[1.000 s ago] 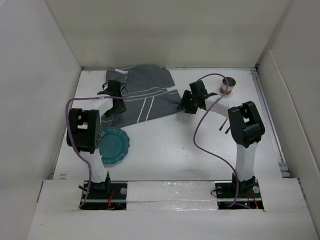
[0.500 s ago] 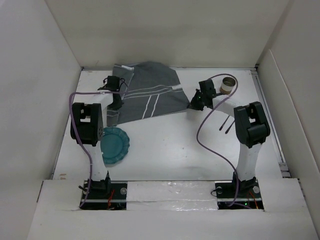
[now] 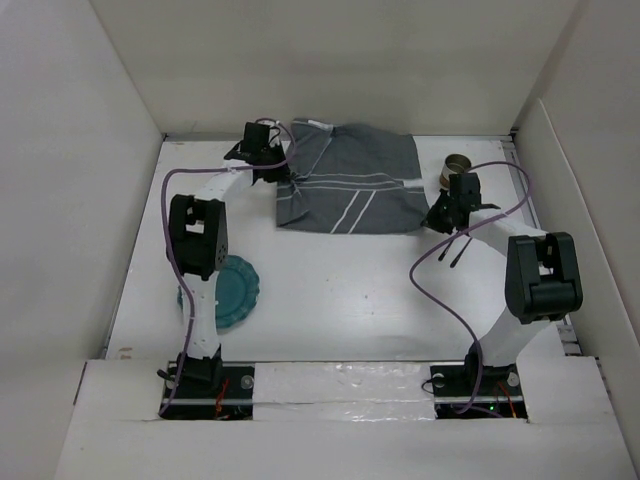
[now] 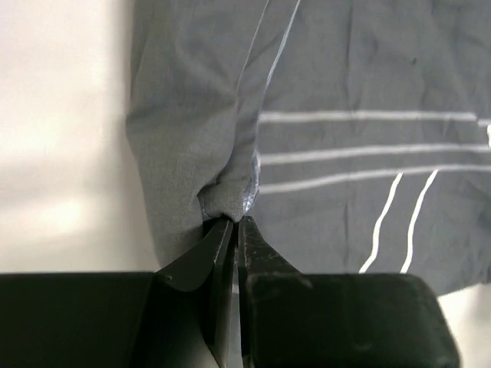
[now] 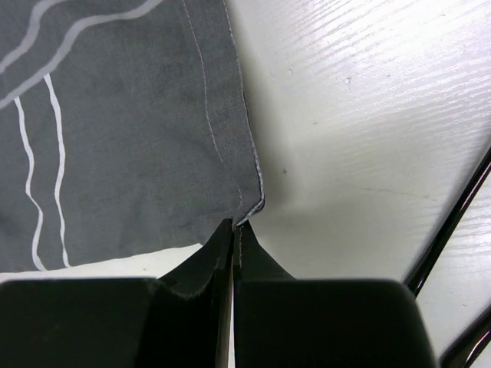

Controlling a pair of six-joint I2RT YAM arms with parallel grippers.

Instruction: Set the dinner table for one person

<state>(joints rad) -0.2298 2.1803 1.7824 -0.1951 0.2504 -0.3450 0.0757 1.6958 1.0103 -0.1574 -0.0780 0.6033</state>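
Note:
The dark grey placemat [image 3: 350, 182] with thin white stripes lies at the far middle of the white dinner table [image 3: 360, 300]. My left gripper [image 3: 281, 178] is shut on a bunched fold at the placemat's left edge; in the left wrist view the cloth [image 4: 345, 92] puckers at the gripper [image 4: 235, 221] tips. My right gripper [image 3: 433, 222] is shut on the placemat's near right corner. In the right wrist view that corner of the placemat [image 5: 138, 138] is pinched between the closed tips of the gripper [image 5: 235, 225].
A teal plate [image 3: 228, 292] sits near the left arm's base. A small brown cup [image 3: 458, 166] stands at the far right, just behind the right wrist. Two thin black sticks [image 3: 455, 250] lie under the right arm, also seen as black sticks [image 5: 453, 222] beside the right gripper. White walls enclose the table.
Both grippers closed on the placemat and carried it to the right. The cloth now lies flatter and more central, and both arms have swung right with it.

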